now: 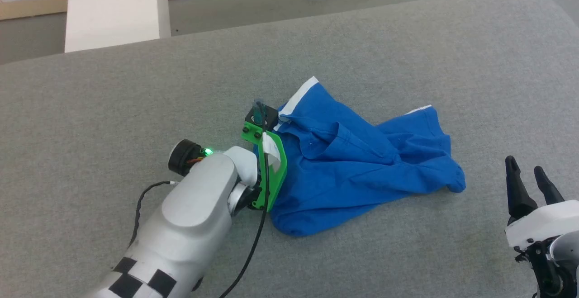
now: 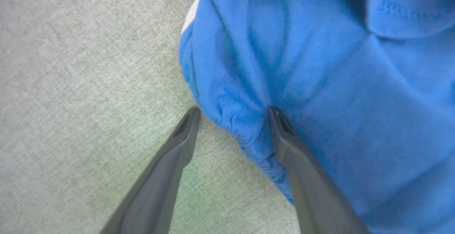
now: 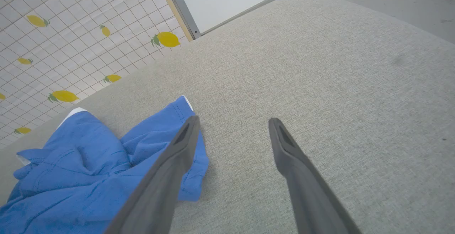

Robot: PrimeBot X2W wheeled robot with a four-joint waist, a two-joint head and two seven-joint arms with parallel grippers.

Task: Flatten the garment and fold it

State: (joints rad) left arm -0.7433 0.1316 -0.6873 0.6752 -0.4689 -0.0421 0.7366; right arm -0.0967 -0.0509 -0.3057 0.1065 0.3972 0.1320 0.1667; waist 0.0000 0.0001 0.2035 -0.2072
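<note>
The garment (image 1: 362, 162) is royal blue soft fabric with white stripe edges, lying crumpled in the middle of the grey padded surface (image 1: 407, 54). My left arm reaches over its left edge, the green wrist mount (image 1: 273, 171) hiding the fingers in the head view. In the left wrist view my left gripper (image 2: 233, 111) is open and straddles the gathered hem of the garment (image 2: 337, 85): one finger over bare surface, the other over fabric. My right gripper (image 1: 524, 164) stands open at the lower right, apart from the cloth. In the right wrist view it (image 3: 233, 119) is empty, with the garment (image 3: 89, 170) to its left.
The padded surface's far edge runs along the top of the head view, with a white pillar (image 1: 113, 8) and floor behind it. A black cable (image 1: 253, 243) hangs from my left wrist. A lemon-patterned tiled wall (image 3: 71, 31) stands beyond the surface.
</note>
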